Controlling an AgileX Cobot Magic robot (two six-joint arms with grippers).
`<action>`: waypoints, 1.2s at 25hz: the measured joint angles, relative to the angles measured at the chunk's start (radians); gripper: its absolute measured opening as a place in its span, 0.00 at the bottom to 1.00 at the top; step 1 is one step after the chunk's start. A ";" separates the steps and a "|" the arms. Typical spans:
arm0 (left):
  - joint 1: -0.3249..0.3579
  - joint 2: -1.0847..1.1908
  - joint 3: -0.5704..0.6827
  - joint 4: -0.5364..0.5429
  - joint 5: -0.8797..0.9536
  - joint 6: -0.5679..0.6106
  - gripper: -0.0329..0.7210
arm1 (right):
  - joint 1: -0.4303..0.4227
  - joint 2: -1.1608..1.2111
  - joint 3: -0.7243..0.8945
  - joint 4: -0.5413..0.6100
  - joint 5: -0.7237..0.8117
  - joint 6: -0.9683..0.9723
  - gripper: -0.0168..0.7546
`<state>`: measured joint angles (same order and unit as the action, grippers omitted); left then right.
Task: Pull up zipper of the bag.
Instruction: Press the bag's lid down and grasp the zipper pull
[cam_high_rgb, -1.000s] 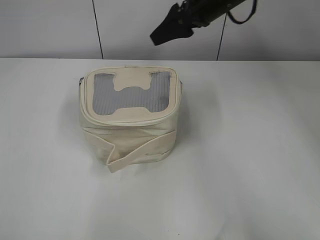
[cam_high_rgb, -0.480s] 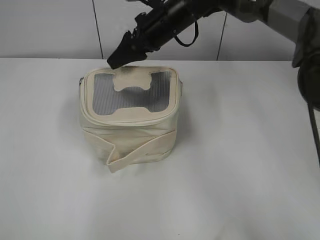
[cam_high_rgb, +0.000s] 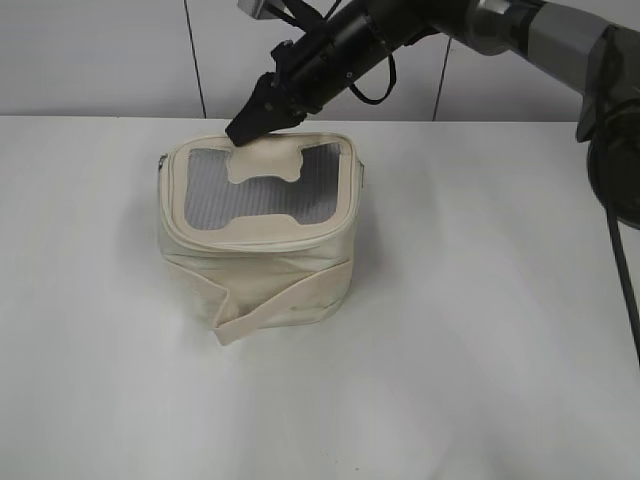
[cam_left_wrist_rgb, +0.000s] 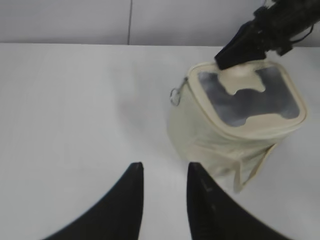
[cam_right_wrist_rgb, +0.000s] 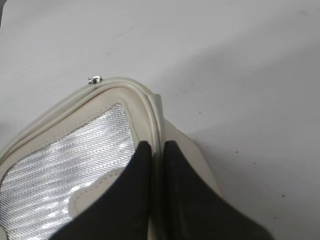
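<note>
The cream-white bag (cam_high_rgb: 262, 272) stands on the table with its grey mesh top panel up. The zipper (cam_high_rgb: 250, 243) runs around the top rim. One silver ring pull (cam_high_rgb: 160, 163) hangs at the bag's left corner and shows in the left wrist view (cam_left_wrist_rgb: 175, 95). My right gripper (cam_high_rgb: 246, 128) is shut, and its tips rest on the bag's back rim near the left corner. In the right wrist view its fingers (cam_right_wrist_rgb: 155, 145) straddle the rim line, with a small silver pull (cam_right_wrist_rgb: 95, 79) ahead at the corner. My left gripper (cam_left_wrist_rgb: 163, 167) is open and empty, well above the table left of the bag (cam_left_wrist_rgb: 215, 135).
The white table (cam_high_rgb: 480, 330) stretches around the bag. A grey panelled wall (cam_high_rgb: 100, 60) stands behind the table's back edge. The right arm (cam_high_rgb: 430, 25) reaches in from the upper right above the table. The wide cream strap (cam_high_rgb: 285, 303) crosses the bag's front.
My right gripper has come down and to the left from above the wall line to the bag's back rim. The bag has not moved.
</note>
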<state>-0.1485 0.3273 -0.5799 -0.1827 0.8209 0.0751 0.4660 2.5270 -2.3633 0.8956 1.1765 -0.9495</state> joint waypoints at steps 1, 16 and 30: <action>-0.007 0.070 -0.004 -0.048 -0.054 0.029 0.36 | 0.000 0.000 0.000 0.000 0.001 0.001 0.08; 0.278 1.149 -0.356 -1.147 0.068 1.294 0.43 | 0.000 0.000 0.000 -0.003 0.003 0.026 0.07; 0.065 1.440 -0.386 -0.891 -0.157 1.561 0.59 | -0.003 0.000 0.000 -0.006 0.003 0.055 0.07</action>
<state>-0.0838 1.7672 -0.9659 -1.0733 0.6641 1.6362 0.4630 2.5270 -2.3633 0.8896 1.1799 -0.8944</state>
